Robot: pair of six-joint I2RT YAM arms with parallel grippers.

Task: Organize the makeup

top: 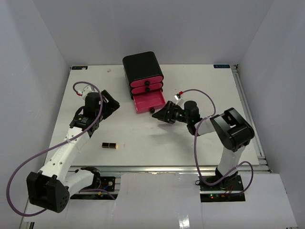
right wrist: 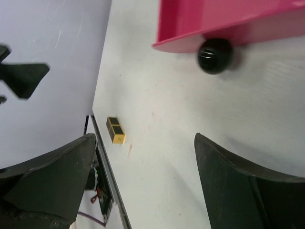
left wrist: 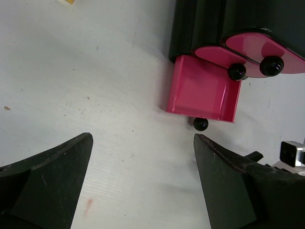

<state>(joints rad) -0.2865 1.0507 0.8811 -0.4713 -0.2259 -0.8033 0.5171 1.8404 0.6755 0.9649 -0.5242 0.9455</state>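
Note:
One piece of makeup shows, a black-and-gold lipstick case (top: 109, 145) lying flat on the white table near the front edge; it also appears as the lipstick case (right wrist: 115, 130) in the right wrist view. My left gripper (top: 111, 102) is open over bare table left of the drawer box, and the left gripper (left wrist: 143, 181) has nothing between its fingers. My right gripper (top: 163, 114) is open just right of the pulled-out bottom drawer (top: 149, 102). In its wrist view the right gripper (right wrist: 145, 181) is empty, below the drawer's black knob (right wrist: 215, 55).
A black box (top: 143, 67) with pink drawers stands at the back centre, its upper two drawers closed. The open drawer (left wrist: 202, 90) looks empty, with its knob (left wrist: 200, 124) in front. A metal rail (top: 167, 168) runs along the table's front edge.

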